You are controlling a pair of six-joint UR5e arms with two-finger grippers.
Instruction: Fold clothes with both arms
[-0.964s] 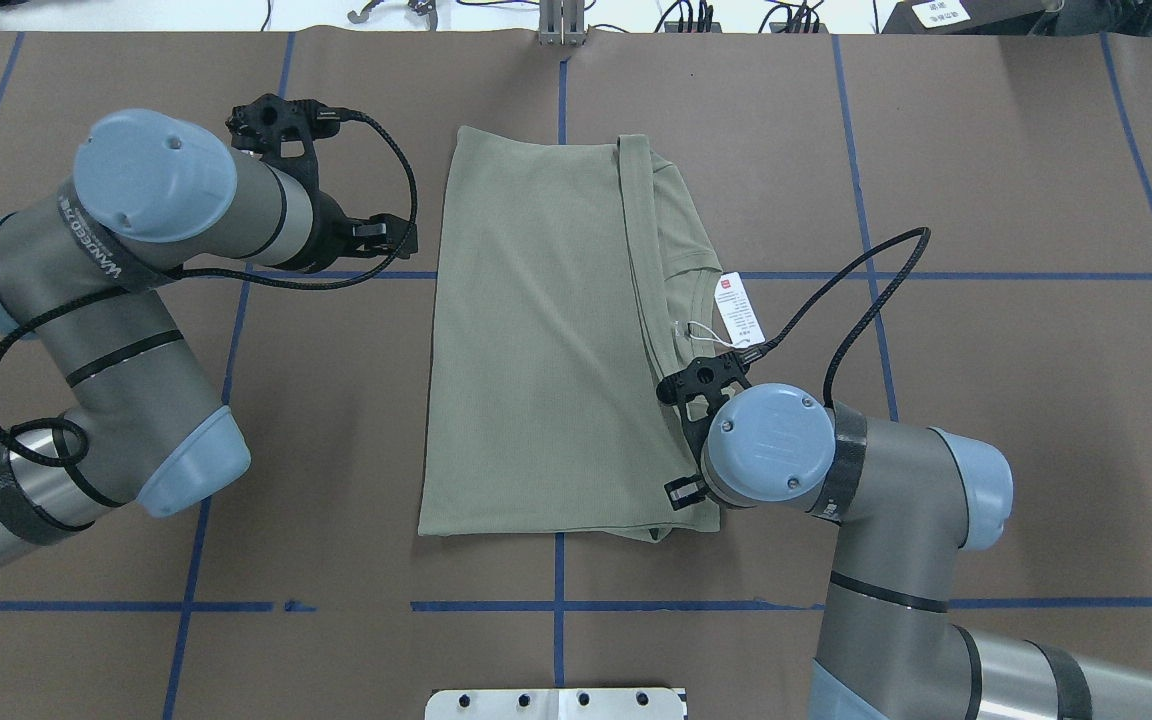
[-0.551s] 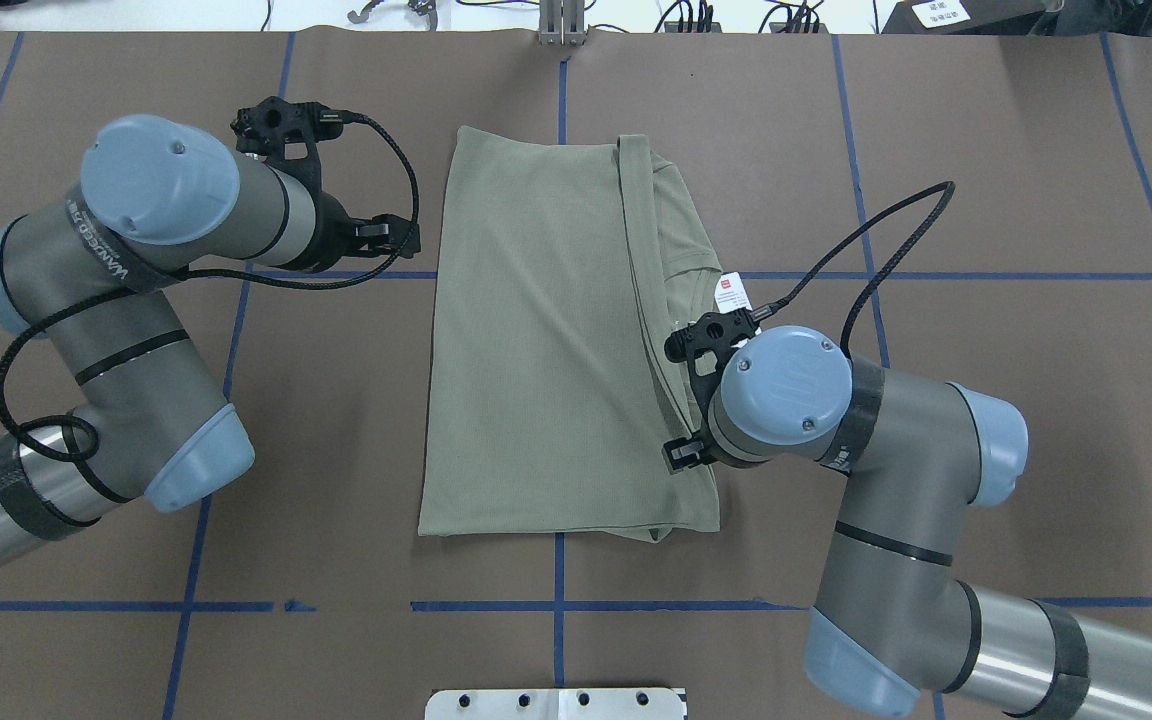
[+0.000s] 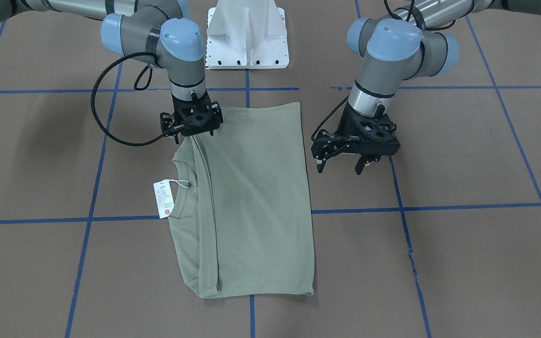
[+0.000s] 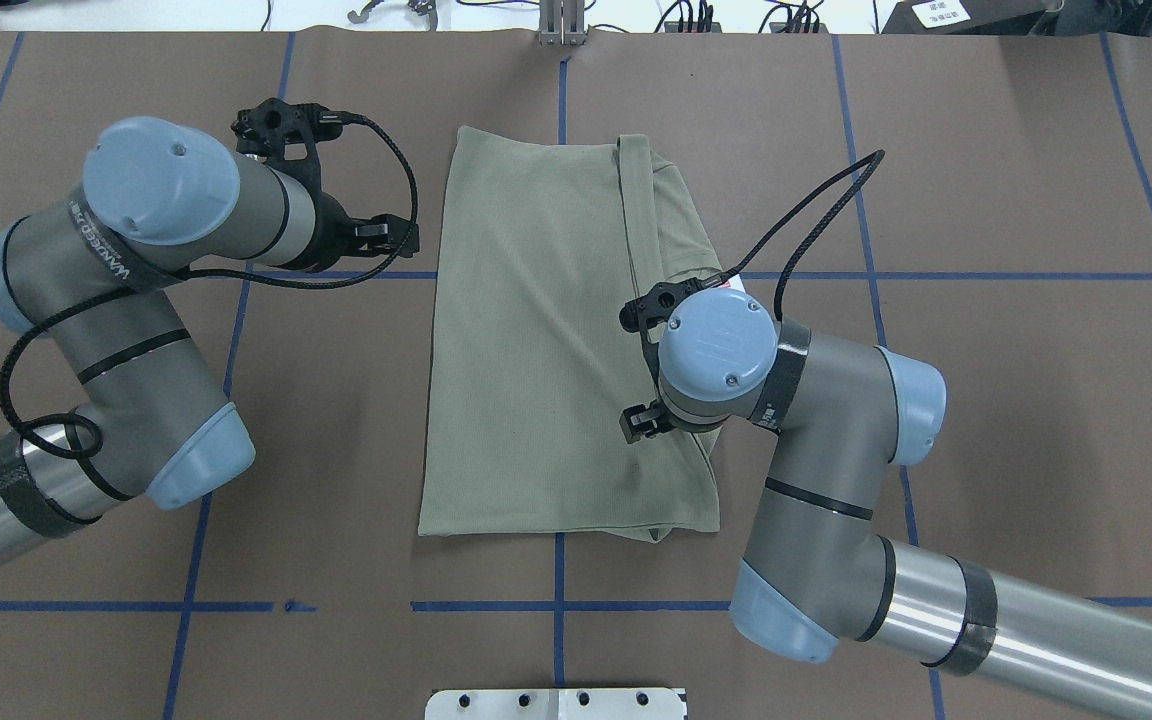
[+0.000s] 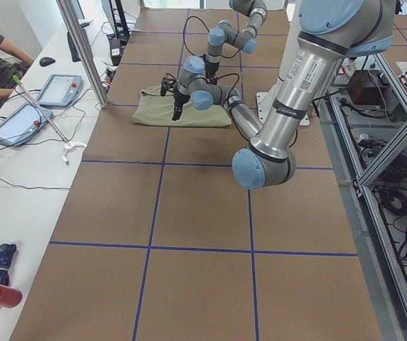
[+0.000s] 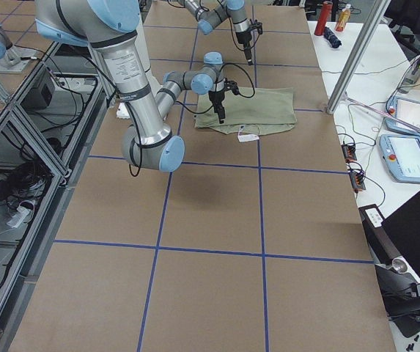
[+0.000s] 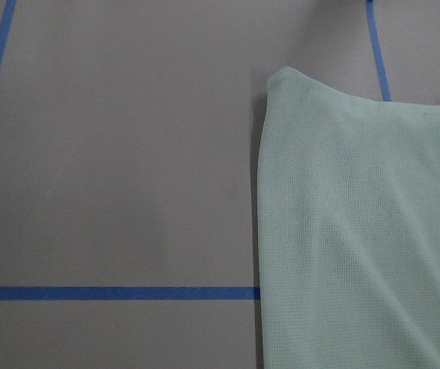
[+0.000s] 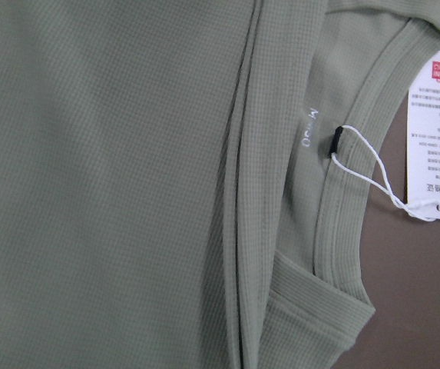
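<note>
Shirt (image 4: 536, 340), sage green and folded into a long rectangle, lies flat in the middle of the tabletop (image 4: 986, 180). Its ribbed collar (image 8: 350, 200) and white hang tag (image 3: 163, 199) show along the side toward the right arm. The right tool (image 3: 190, 130) hangs above that collar-side edge, clear of the cloth; its jaws are spread. The left tool (image 3: 339, 168) hovers just beside the shirt's opposite long edge, off the fabric, released and holding nothing. Blue tape lines (image 4: 986, 275) run under the shirt. The white pedestal base (image 3: 247, 42) stands apart from the shirt's robot-side edge. Brown tabletop shows around all four of the shirt's edges.
</note>
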